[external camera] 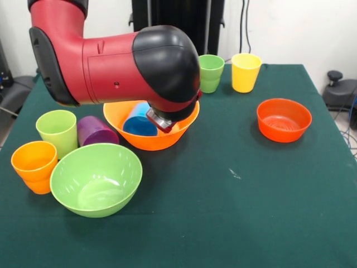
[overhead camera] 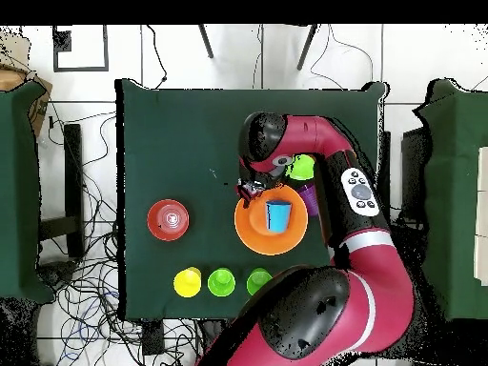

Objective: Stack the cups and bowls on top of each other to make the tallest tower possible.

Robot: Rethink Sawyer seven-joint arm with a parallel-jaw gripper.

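Red arm (external camera: 100,61) with rounded black joint caps. Grey button panel (overhead camera: 360,191) on one link, silver ring at wrist

The work surface was a table (overhead camera: 172,133) covered in dark green cloth, standing on a white tiled floor (overhead camera: 95,57) with loose cables (overhead camera: 81,305) trailing at 8 o'clock of the table in the overhead view. Further green-covered tables (overhead camera: 448,162) stood at 3 and 9 o'clock. In the front view, a white wall (external camera: 279,28) and a black stand (external camera: 178,17) lay at 12 o'clock.
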